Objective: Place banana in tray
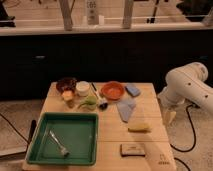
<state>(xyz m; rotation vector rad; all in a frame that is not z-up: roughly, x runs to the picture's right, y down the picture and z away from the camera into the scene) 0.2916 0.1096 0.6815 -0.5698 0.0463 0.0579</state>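
Note:
The banana is a small pale yellow curved piece lying on the wooden table, to the right of the tray. The tray is a large green rectangle at the table's front left, with a metal fork lying in it. My white arm comes in from the right, and my gripper hangs pointing down just past the table's right edge, right of the banana and apart from it.
An orange bowl, a blue sponge, a pale blue cloth, a white cup, a dark bowl, a green item and a yellow-orange chunk sit at the back. A dark flat block lies at the front right.

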